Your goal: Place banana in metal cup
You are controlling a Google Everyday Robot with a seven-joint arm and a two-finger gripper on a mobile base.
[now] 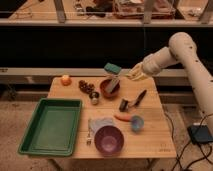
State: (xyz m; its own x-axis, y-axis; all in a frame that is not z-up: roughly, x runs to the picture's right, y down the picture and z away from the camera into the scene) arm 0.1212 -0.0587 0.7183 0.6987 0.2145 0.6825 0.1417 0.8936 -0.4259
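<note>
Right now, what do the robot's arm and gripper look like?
The arm is off-white: thick rounded tubular segments, a bulbous joint at top, a few small dark dots on its shell. It narrows to a pale gripper above the table's back edge, right of the brown bowl. No cables show on it.

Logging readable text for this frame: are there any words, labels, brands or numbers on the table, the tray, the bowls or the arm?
No text can be read anywhere in the camera view.
Table, front right corner: a faint mark, too blurred to read.
Green tray, purple bowl, white arm: no lettering shows.
Gripper, shut, over the table's back edge beside the brown bowl: no label shows.
</note>
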